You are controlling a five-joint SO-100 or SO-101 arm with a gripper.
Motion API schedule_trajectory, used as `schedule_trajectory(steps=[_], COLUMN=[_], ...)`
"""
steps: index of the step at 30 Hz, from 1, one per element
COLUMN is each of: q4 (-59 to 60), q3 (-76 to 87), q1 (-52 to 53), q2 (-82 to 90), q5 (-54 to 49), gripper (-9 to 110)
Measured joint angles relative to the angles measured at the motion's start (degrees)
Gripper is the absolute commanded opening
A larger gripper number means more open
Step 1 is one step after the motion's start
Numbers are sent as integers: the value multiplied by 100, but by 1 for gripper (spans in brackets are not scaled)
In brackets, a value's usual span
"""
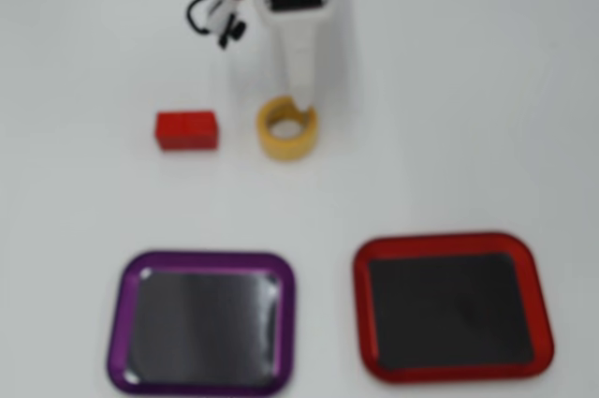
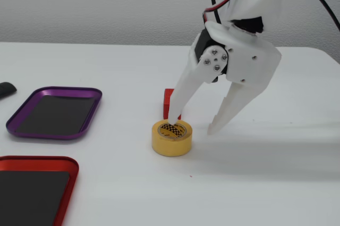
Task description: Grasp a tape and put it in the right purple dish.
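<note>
White bench [image 2: 106,183] ran under everything — the yellow tape [image 2: 171,137] lay flat on it, just in front of a red block [image 2: 168,100] in the fixed view. The arm's fingers [image 2: 191,123] stood spread apart, one tip down at the roll's core, the other outside the roll. The purple dish [image 1: 200,323] and a red-rimmed tray [image 1: 453,307] sat side by side, well apart from the tape — both holding nothing.

no readable text, labels or numbers
</note>
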Motion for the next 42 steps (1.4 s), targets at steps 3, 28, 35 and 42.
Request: schedule_trajectory(steps=[3,28,35,42], q4=[-149,-615,-527,176], q3=[132,79,-105,-545], q1=[0,431,396,325], q2=[-9,-1318,-1160,396], q5=[0,-62,-53,18], gripper=[18,-1,-1,-1])
